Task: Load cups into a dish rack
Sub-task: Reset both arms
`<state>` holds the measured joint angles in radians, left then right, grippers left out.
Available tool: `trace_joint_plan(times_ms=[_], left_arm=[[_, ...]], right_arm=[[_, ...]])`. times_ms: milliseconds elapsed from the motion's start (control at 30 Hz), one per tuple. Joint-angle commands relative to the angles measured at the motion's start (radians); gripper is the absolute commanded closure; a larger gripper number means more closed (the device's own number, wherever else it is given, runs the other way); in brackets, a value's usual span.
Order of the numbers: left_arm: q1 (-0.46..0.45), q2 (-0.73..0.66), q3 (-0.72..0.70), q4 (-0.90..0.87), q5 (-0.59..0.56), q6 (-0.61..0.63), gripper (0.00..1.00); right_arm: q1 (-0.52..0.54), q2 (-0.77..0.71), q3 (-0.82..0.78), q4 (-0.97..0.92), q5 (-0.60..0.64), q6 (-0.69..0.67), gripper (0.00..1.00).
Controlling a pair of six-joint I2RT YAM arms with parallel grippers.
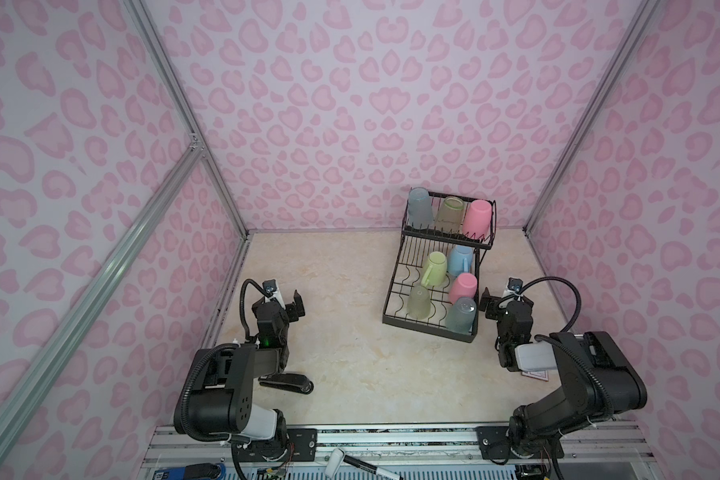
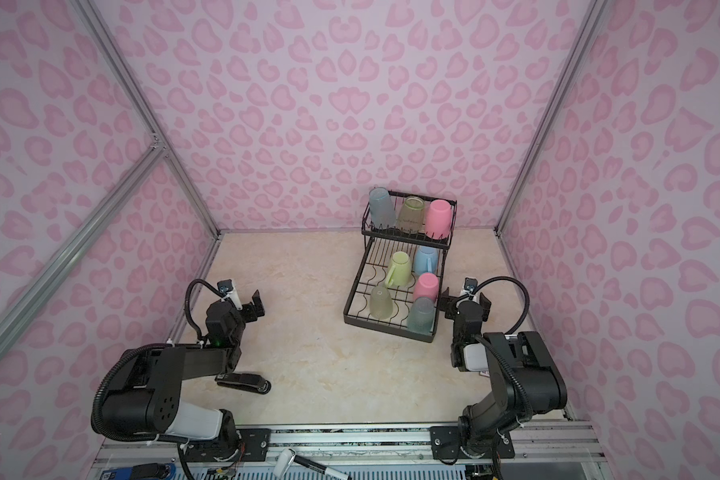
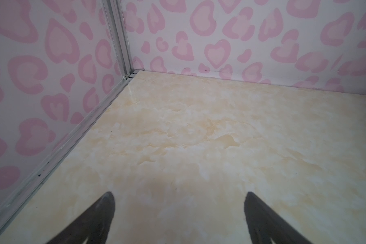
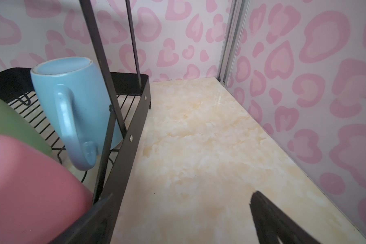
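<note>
You've lots of open table (image 1: 350, 353) in the middle & far left. The dish rack (image 1: 425, 329) blocks the far right; cups (image 1: 463, 286) stand on both its levels, packed close. A thin strip runs btw rack & right wall (image 1: 641, 249); the right gripper (image 1: 506, 299) sits at its near end, just beside the rack. A black stapler (image 1: 285, 381) lies by the left arm (image 1: 267, 357).

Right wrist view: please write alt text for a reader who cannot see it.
A light blue handled ceramic mug stands upside down in a black wire dish rack, beside an opaque pink tumbler and a pale green mug. The open right gripper hangs empty over the cream marble-patterned table next to the rack.
</note>
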<state>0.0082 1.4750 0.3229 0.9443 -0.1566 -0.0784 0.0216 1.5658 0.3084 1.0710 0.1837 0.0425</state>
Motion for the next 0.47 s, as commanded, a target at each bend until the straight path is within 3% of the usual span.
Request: trace_joint_plan(times_ms=[0,433], left_arm=[[0.001,-0.002,-0.002,0.052,0.005,0.008,0.03],[0.0,-0.002,-0.001,0.053,0.005,0.009,0.03]], right_arm=[[0.001,0.002,-0.003,0.014,0.007,0.0,0.01],[0.001,0.001,0.0,0.011,0.009,-0.001,0.01]])
